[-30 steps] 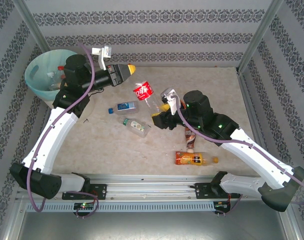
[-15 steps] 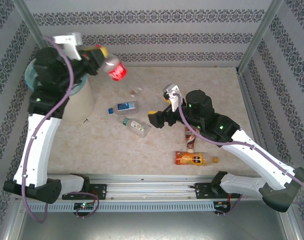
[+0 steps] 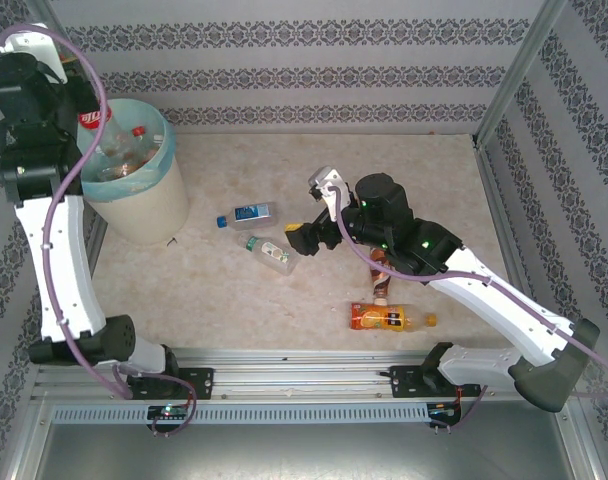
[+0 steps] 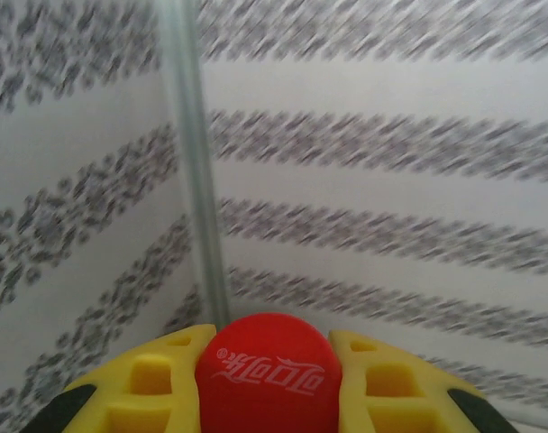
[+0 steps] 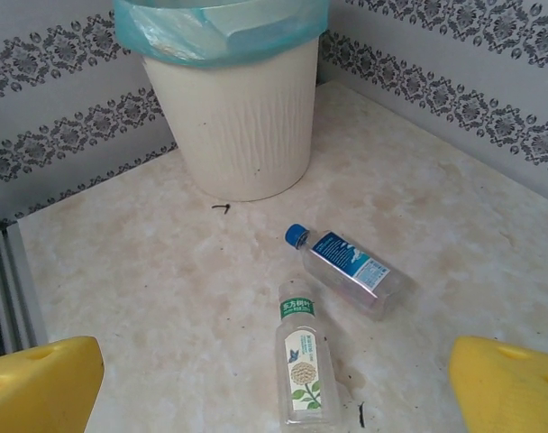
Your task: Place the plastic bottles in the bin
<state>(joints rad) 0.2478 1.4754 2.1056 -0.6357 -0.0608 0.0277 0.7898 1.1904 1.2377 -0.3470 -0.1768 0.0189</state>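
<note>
Patterned grey-and-white walls (image 3: 314, 80) close in a pale marbled table (image 3: 434, 190), and the bin (image 3: 144, 205), cream with a teal bag folded over its rim, stands in the far-left corner. The left arm is raised high beside that corner. In its wrist view the left gripper (image 4: 268, 354) has its yellow fingers (image 4: 152, 383) pressed against both sides of the red cap of a cola bottle (image 4: 268, 383), clamped on it. From above, that red-labelled bottle (image 3: 90, 121) hangs over the bin's far-left rim, its body tilted into the opening. Other clear bottles (image 3: 124, 160) already lie inside, one with a red cap. The right gripper (image 3: 302, 238) hovers high over the middle of the table with its jaws spread wide and nothing between them. In its wrist view the two yellow fingers (image 5: 40, 383) sit at the bottom corners of the picture. The green-labelled bottle (image 5: 303, 361) lies on its side in the gap between them, just ahead of the right gripper (image 5: 274, 383), cap pointing toward the bin (image 5: 238, 126). The blue-capped bottle (image 5: 351, 271) lies a little farther on, near it but apart. Seen from above, these two bottles, green-labelled (image 3: 271, 254) and blue-capped (image 3: 246, 214), lie left of the gripper. A brown bottle (image 3: 381, 278) is partly hidden under the right arm, and an orange bottle (image 3: 389, 318) lies nearer the front edge, behind the gripper.
</note>
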